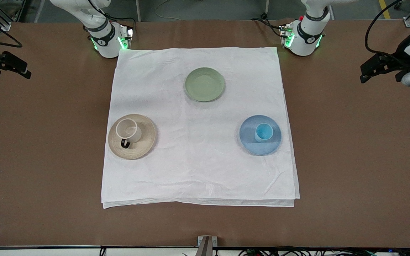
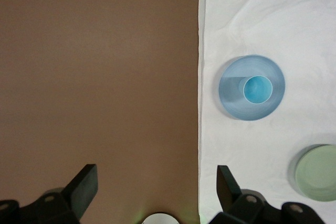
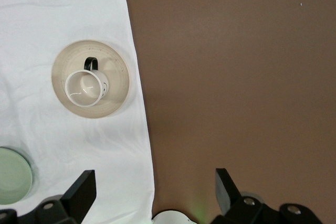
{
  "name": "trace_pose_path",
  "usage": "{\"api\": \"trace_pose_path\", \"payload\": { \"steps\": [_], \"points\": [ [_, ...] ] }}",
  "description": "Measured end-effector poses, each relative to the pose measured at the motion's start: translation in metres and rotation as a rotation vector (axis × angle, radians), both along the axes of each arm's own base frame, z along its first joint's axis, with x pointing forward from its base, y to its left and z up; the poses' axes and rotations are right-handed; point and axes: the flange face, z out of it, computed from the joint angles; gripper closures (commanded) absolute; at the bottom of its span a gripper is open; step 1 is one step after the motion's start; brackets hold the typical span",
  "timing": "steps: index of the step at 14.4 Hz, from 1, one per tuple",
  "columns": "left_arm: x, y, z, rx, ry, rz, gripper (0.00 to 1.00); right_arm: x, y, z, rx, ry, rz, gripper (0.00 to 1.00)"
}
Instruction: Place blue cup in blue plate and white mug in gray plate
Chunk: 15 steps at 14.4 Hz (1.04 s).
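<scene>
The blue cup (image 1: pixel 263 132) stands upright in the blue plate (image 1: pixel 249 140) on the white cloth, toward the left arm's end; both show in the left wrist view, the cup (image 2: pixel 257 88) in the plate (image 2: pixel 231 100). The white mug (image 1: pixel 128 129) stands upright in the gray plate (image 1: pixel 148 140), its black handle toward the front camera; the right wrist view shows the mug (image 3: pixel 84 88) in the plate (image 3: pixel 118 72). My left gripper (image 1: pixel 365 74) (image 2: pixel 156 174) is open and empty over bare table at the left arm's end. My right gripper (image 1: pixel 25 73) (image 3: pixel 153 177) is open and empty at the right arm's end.
A sage-green plate (image 1: pixel 204 84) lies empty on the white cloth (image 1: pixel 198 167), farther from the front camera than the other two plates. The cloth covers the middle of the brown table (image 1: pixel 351 160). Both arm bases stand at the cloth's corners.
</scene>
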Motion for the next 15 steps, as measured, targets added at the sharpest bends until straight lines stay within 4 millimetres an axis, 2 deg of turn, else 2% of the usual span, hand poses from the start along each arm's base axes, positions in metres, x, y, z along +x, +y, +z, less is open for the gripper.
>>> {"api": "trace_pose_path", "payload": {
  "steps": [15],
  "points": [
    [0.001, 0.0033, -0.0013, 0.0, 0.003, 0.0, 0.0, 0.003, -0.0029, -0.0006, 0.012, -0.025, 0.06, 0.0]
  ]
}}
